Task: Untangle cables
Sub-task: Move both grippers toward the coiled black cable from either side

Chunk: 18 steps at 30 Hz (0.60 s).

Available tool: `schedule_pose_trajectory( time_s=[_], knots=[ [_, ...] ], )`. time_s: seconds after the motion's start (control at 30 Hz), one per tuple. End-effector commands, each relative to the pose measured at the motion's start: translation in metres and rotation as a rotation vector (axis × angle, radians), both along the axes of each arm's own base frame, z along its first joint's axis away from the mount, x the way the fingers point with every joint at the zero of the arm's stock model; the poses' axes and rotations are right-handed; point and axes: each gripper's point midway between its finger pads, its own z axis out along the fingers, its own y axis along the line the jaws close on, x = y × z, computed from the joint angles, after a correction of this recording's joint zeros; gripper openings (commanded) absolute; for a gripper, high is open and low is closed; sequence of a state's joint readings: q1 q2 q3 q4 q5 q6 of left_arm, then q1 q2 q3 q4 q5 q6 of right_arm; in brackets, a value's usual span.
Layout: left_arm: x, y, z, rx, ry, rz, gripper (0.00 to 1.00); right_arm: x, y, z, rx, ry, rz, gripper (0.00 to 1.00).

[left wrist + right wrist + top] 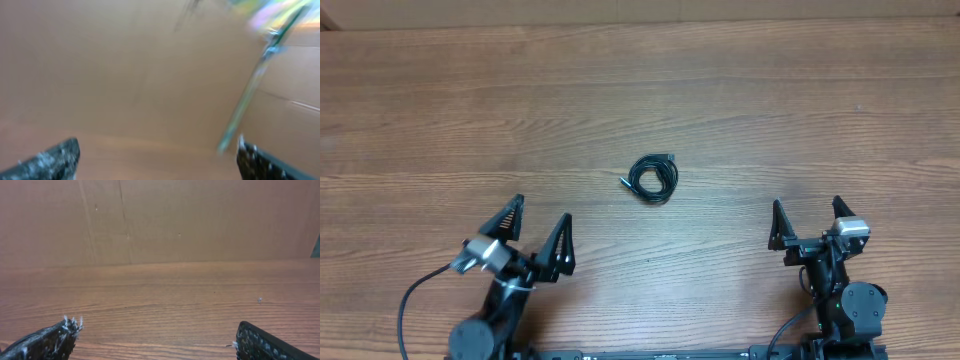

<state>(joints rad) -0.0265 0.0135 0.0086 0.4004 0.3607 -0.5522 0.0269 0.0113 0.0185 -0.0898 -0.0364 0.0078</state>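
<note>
Cables (653, 178) coiled, overhead only | left end effector (543, 208) wide | right end effector (806, 202) wide, empty

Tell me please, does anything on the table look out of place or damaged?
Nothing stands out. The cables lie as one small coiled bundle on the table, apart from the open left claw and right claw.

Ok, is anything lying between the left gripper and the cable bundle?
Nothing. In the overhead view, only bare wooden table separates the open left gripper from the coiled cables.
</note>
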Motion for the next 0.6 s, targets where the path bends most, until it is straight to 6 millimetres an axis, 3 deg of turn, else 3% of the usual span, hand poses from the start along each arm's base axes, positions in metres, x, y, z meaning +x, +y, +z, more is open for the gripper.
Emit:
schedule_pose_trajectory(
  time_s=[0.0, 0.13, 0.23, 0.37, 0.47, 0.57],
  knots=[
    [-0.018, -0.002, 0.036, -0.040, -0.125, -0.032, 1.00, 0.000, -0.003, -0.002, 0.004, -0.002, -0.013, 1.00],
    [-0.025, 0.019, 0.084, 0.065, -0.195, 0.163, 1.00, 0.000, -0.003, -0.002, 0.004, -0.002, -0.013, 1.00],
    [-0.019, 0.018, 0.102, 0.154, -0.098, 0.188, 1.00, 0.000, -0.003, -0.002, 0.004, -0.002, -0.013, 1.00],
    [0.004, 0.016, 0.112, 0.229, 0.196, 0.158, 1.00, 0.000, -0.003, -0.002, 0.003, -0.002, -0.013, 1.00],
    [0.020, -0.003, 0.115, 0.348, 0.400, 0.033, 1.00, 0.000, -0.003, -0.002, 0.004, -0.002, -0.013, 1.00],
    [0.032, -0.020, 0.106, 0.400, 0.661, -0.132, 1.00, 0.000, -0.003, -0.002, 0.004, -0.002, -0.013, 1.00]
  ],
)
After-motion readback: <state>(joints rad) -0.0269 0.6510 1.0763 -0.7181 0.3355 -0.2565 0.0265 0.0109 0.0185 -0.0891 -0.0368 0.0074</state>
